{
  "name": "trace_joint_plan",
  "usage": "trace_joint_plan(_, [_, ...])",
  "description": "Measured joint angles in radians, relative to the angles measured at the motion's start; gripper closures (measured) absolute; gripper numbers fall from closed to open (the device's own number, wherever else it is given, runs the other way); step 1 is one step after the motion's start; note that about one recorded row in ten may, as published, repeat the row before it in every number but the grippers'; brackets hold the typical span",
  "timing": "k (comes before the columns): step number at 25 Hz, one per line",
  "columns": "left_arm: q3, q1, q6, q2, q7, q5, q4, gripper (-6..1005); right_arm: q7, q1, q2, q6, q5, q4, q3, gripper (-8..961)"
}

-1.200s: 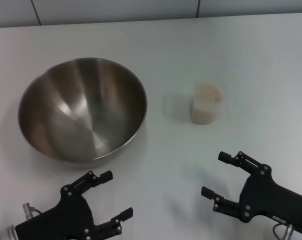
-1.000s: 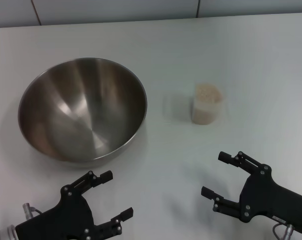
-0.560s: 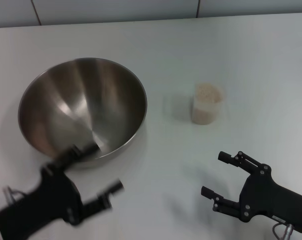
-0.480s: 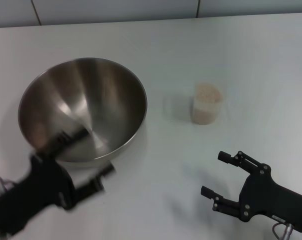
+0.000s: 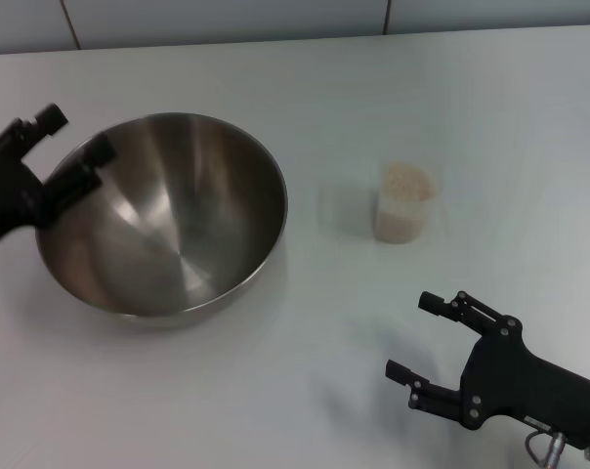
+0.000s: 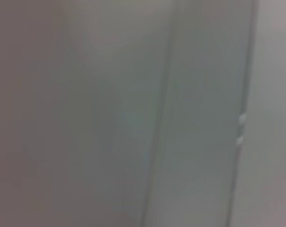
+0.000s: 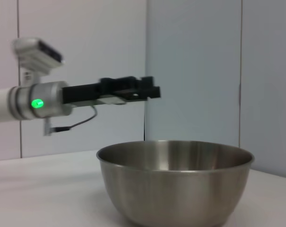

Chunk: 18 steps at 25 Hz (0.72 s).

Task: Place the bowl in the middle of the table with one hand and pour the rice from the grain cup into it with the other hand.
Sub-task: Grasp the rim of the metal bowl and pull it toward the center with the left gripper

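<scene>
Counting things up from biggest to smallest: one table (image 5: pixel 393 88), white and plain, taking up nearly the whole head view. One bowl (image 5: pixel 168 220), big shiny steel, sitting upright on the table's left half rather than in the middle; inside it's just bare metal. In the right wrist view the same bowl (image 7: pixel 174 182) stands side-on on the white surface.

Two grippers. The left gripper (image 5: pixel 65 147) is up above the bowl's left rim, fingers spread apart with nothing between them. From the right wrist view you can see the left gripper (image 7: pixel 133 90) floating well above the rim, not touching it, with a green light glowing on its silver wrist. The right gripper (image 5: pixel 422 337) is low near the front right of the table, prongs apart, empty, well apart from the cup.

One grain cup (image 5: pixel 404 205), small and clear, standing upright to the right of the bowl with a gap between them. It's filled most of the way with the rice (image 5: pixel 404 182), one pale grainy mass.

Left wrist view is just a grey blur, can't make anything out.
</scene>
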Motion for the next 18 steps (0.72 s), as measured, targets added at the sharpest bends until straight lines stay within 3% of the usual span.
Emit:
trace_joint_plan(3, [0.025, -0.012, -0.059, -0.001, -0.083, 0.005, 0.07, 178, 0.0, 0.001, -0.001, -0.004, 0.0, 0.0, 0.0, 123])
trace_joint_plan(4, [0.088, -0.015, -0.113, -0.004, -0.171, 0.005, 0.162, 178, 0.0, 0.001, -0.001, -0.004, 0.0, 0.001, 0.0, 123])
trace_joint_plan(6, [0.138, -0.012, -0.145, -0.005, -0.219, 0.005, 0.213, 178, -0.001, 0.001, -0.001, -0.006, 0.0, 0.002, 0.0, 123])
trace_joint_plan(14, [0.614, 0.116, -0.405, -0.005, -0.511, 0.001, 0.601, 179, -0.001, 0.004, -0.002, -0.019, 0.0, 0.002, 0.0, 124])
trace_joint_plan(18, [0.74, 0.166, -0.499, 0.004, -0.589, 0.021, 0.714, 179, -0.001, 0.004, -0.002, -0.02, 0.0, 0.002, 0.0, 124])
